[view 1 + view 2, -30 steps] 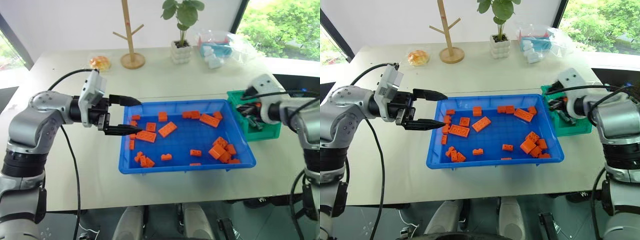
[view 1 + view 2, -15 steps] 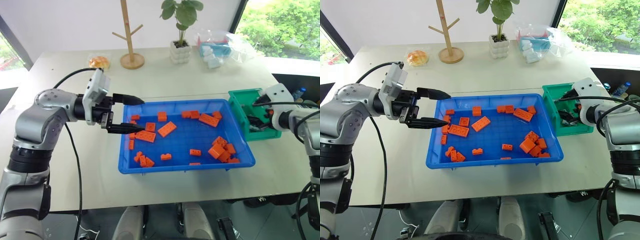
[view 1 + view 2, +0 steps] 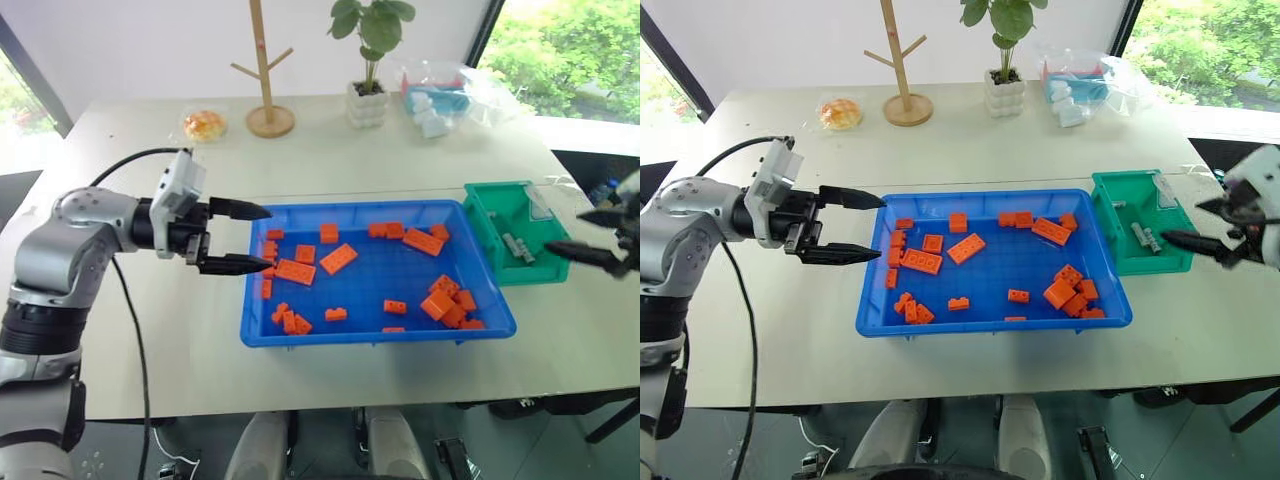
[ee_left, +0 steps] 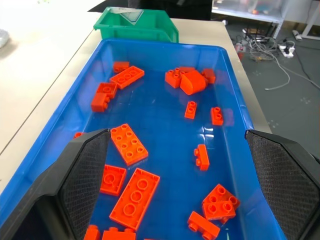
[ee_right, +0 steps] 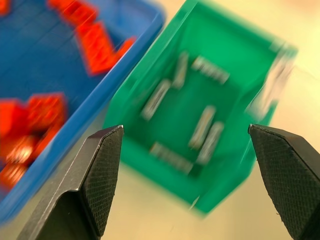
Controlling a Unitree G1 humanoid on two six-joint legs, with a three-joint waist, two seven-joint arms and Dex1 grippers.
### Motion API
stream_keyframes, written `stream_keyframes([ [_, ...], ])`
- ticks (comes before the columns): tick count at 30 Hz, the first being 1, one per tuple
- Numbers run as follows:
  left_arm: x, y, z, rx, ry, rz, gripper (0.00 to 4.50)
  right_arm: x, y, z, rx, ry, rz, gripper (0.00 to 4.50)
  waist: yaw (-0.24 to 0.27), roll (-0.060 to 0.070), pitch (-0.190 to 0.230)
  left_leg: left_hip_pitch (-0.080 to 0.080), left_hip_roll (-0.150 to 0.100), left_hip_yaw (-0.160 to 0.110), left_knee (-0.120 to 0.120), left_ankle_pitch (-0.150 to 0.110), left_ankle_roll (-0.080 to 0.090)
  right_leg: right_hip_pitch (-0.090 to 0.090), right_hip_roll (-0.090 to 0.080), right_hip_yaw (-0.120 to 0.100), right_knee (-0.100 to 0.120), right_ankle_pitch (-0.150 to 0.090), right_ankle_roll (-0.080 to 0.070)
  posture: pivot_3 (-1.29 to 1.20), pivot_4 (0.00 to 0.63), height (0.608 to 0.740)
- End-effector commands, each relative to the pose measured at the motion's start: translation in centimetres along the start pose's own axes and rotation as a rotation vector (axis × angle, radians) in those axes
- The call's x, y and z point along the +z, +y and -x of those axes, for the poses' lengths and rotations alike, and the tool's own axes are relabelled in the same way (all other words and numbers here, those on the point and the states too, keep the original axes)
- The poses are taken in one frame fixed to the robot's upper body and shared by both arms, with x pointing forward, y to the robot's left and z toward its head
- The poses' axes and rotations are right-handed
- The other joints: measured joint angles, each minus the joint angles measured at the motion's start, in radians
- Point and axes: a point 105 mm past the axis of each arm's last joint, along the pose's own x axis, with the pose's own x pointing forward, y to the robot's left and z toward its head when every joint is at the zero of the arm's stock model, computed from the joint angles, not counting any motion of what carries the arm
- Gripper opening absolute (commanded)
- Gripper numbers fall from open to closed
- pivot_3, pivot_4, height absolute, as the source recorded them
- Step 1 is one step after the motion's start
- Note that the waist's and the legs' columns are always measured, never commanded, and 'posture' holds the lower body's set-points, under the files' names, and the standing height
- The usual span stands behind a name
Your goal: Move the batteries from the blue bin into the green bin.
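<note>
The blue bin (image 3: 380, 335) sits mid-table with several orange bricks (image 3: 336, 258) scattered in it. Just right of it stands the green bin (image 3: 1155, 264), with several silver-grey batteries (image 5: 204, 125) lying on its floor. My right gripper (image 3: 1185, 220) hovers open and empty just off the green bin's right side, pointing back at it. My left gripper (image 3: 268, 238) is open and empty at the blue bin's left rim, fingers (image 4: 85, 170) pointing across the bricks toward the green bin (image 4: 135, 25).
Along the table's far side stand a wooden branch stand (image 3: 268, 110), a potted plant (image 3: 368, 95), a clear bag of items (image 3: 440, 90) and a wrapped bun (image 3: 203, 125). The table's right edge runs close behind the green bin.
My right gripper, which was shut down inside the green bin, has opened and drawn back out to the right. The left gripper has stayed by the blue bin's left rim.
</note>
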Motion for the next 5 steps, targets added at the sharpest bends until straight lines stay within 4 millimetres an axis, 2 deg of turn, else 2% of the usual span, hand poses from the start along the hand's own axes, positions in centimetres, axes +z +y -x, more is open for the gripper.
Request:
stream_keyframes([
  [1,0.9,0.06,1.08,0.019,-0.001,-0.046,4.5,-0.1,0.09,2.52,0.007,-0.042,0.048,4.09,-0.003,0.0,0.0,0.001,0.0,0.0,0.0,0.0,0.0,0.001,0.0,0.0,0.0,0.0,0.0,0.0,0.15,0.693],
  [5,1.14,0.49,1.2,0.018,0.003,-0.045,4.5,-0.99,-0.06,3.16,-0.009,-0.074,0.015,4.09,-0.01,0.0,0.0,0.004,0.001,0.001,0.0,0.0,0.0,0.003,0.0,0.001,0.0,-0.002,-0.003,0.0,0.15,0.693],
])
